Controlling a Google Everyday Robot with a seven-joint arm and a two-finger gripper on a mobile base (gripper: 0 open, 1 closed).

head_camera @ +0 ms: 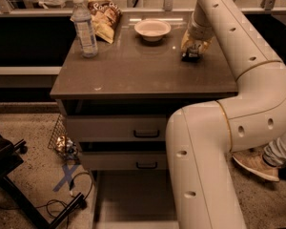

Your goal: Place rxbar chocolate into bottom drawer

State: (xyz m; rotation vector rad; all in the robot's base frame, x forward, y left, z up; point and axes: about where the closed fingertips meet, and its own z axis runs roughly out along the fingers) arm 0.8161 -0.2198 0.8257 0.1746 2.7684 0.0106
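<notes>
Hand (193, 47) down at countertop (133, 68), rxbar chocolate (189, 57) at its tip

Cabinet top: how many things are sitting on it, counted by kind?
Bottles: 1, the water bottle
Snack bags: 1, the chip bag
Bowls: 1, the white bowl
Bars: 1, the rxbar chocolate, dark, directly under the robot's hand, which is down at the cabinet top beside the bowl
Total: 4

Gripper (192, 53) over smooth, sheeny countertop (143, 68); arm (257, 104) matte plastic.
</notes>
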